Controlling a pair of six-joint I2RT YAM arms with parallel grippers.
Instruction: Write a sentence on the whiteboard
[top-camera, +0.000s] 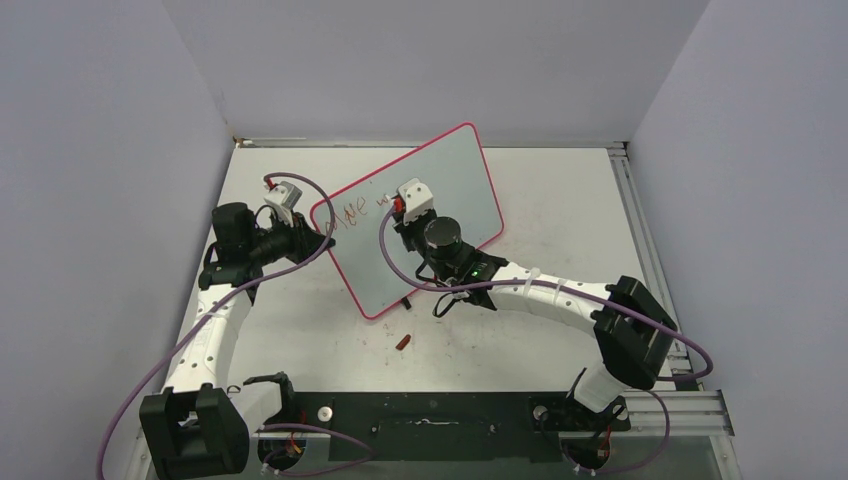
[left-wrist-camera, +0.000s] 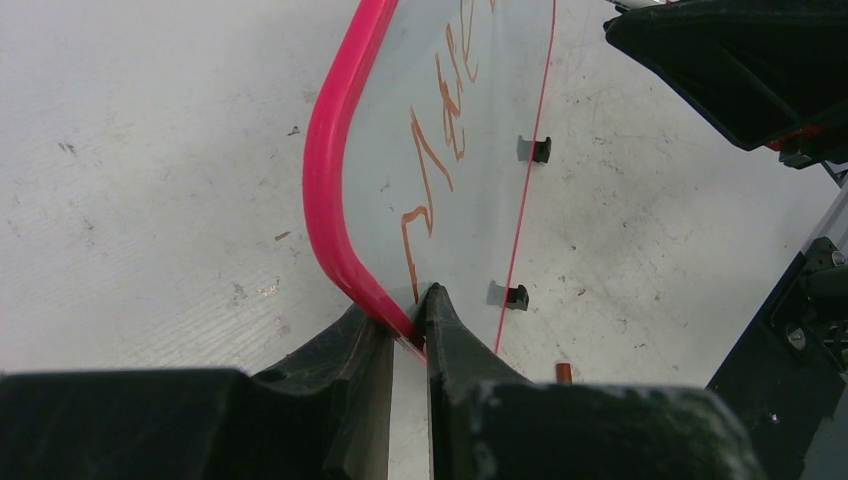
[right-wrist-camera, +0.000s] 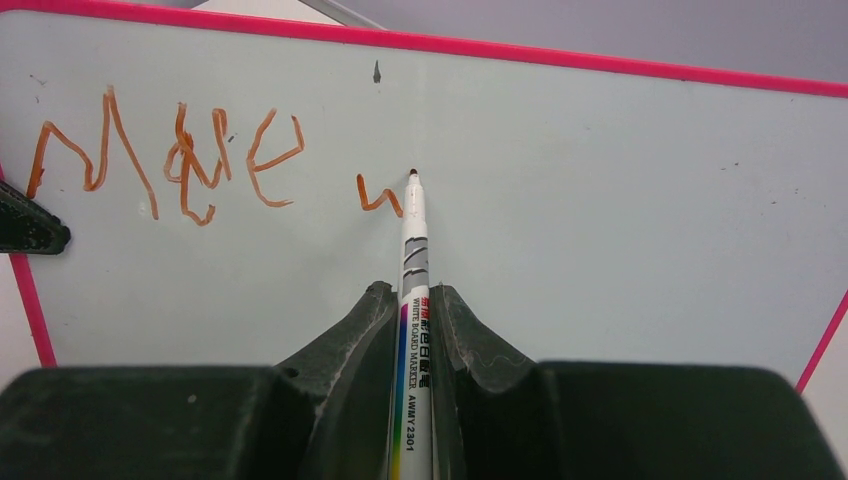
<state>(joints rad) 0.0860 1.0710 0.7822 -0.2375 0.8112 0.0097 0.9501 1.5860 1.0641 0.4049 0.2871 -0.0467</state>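
Observation:
The whiteboard (top-camera: 455, 170) stands tilted on the table, pale grey with a pink-red rim. My left gripper (top-camera: 322, 236) is shut on its left rim, and in the left wrist view the left gripper (left-wrist-camera: 405, 315) pinches the pink edge of the whiteboard (left-wrist-camera: 490, 200). The sentence (right-wrist-camera: 170, 160) reads "Move" in shaky red-brown strokes, followed by the start of a letter (right-wrist-camera: 378, 197). My right gripper (right-wrist-camera: 410, 295) is shut on a white marker (right-wrist-camera: 414, 240), whose tip touches the whiteboard (right-wrist-camera: 620, 220). From above, the right gripper (top-camera: 403, 215) is in front of the board, right of the sentence (top-camera: 355, 212).
A small red-brown cap (top-camera: 404, 342) lies on the table in front of the board, also visible as the cap (left-wrist-camera: 564, 373). Two black feet (left-wrist-camera: 540, 149) sit along the board's lower edge. Grey walls enclose the table and a metal rail (top-camera: 640, 220) runs down the right side.

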